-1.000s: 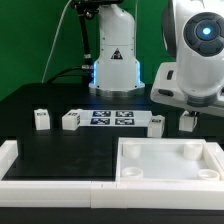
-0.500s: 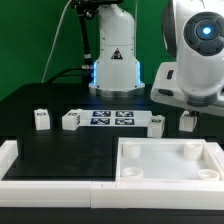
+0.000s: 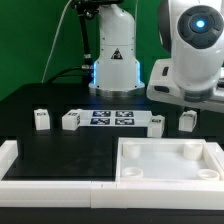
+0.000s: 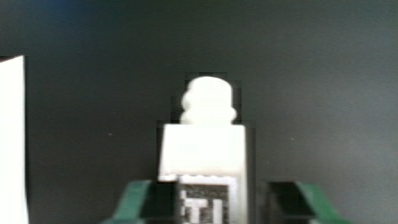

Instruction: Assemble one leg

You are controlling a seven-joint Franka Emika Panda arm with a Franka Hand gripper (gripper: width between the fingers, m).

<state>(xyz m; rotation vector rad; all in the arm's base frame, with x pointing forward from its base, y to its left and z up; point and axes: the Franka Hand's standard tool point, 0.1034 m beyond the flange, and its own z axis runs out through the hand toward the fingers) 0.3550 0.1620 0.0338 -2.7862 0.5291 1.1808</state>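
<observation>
Four small white legs stand on the black table: one (image 3: 41,119) at the exterior view's left, one (image 3: 71,120) beside the marker board (image 3: 111,118), one (image 3: 157,123) past its other end, one (image 3: 187,120) at the right. My gripper (image 3: 189,106) hangs just above that right leg. In the wrist view this leg (image 4: 201,140) lies between my green fingertips (image 4: 143,200), its tag toward the camera and its rounded peg pointing away. The gripper (image 4: 214,203) is open: one finger is close to the leg, the other stands clear of it.
The large white tray-shaped part (image 3: 128,150) with a raised rim lies in front at the exterior view's right. A white rim piece (image 3: 12,160) runs along the front left. A white edge (image 4: 11,130) shows at the side of the wrist view.
The arm's hand has shifted a little up and toward the exterior view's left above the right leg. The legs and the tray have not moved.
</observation>
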